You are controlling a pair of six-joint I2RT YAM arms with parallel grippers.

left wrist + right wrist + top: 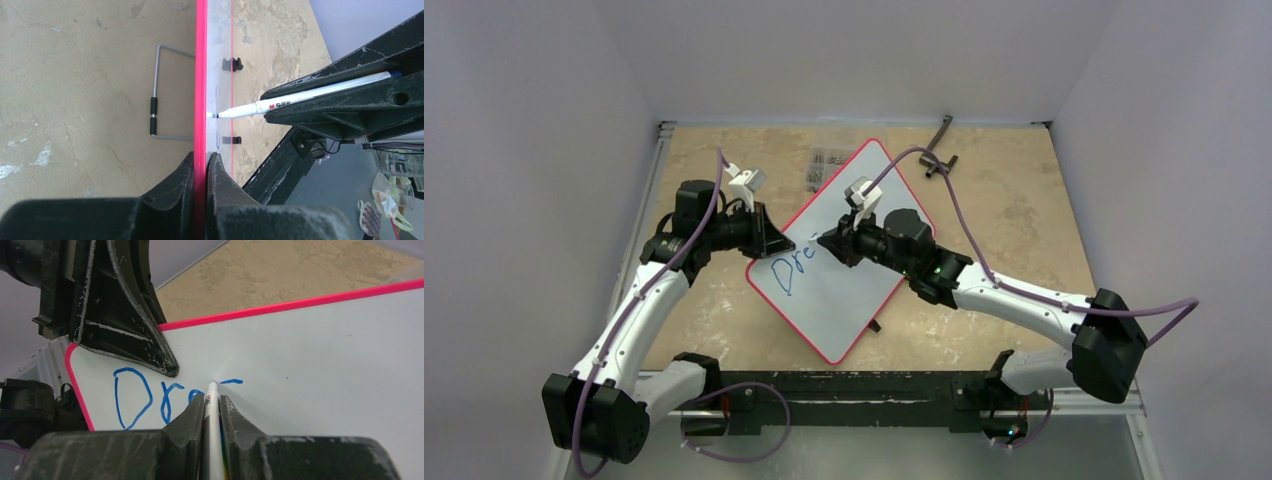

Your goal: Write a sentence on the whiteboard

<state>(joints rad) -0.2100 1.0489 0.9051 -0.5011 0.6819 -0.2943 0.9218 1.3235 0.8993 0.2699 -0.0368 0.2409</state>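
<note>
Nearest the lens in the left wrist view, bottom centre: left hand (201, 161), scuffed black fingers pinched tight on the thin red rim of the large white rounded-corner whiteboard (849, 300). Seen edge-on there, as a red line running straight up the frame. Lying diamond-wise at the centre of the top view on the mottled tan stone-look surface (1024, 220), gripped at its left corner.

Bottom centre of the right wrist view: right hand (212, 402), narrowly closed around a slim white marker pen (212, 440), barrel upright between the fingers, tip touching the board. Blue handwritten lettering (137, 397) at the lower left of that view: "Dr", then a partly formed third letter right at the pen tip. Just above it, a black finger of the left hand overlapping the board's corner.

Upper left of the left wrist view: thin grey wire loop with black sleeves (156, 90) on the surface, ends meeting the red rim. Upper right of the top view: dark angled metal tool (939, 150), just off the board's upper right edge.
</note>
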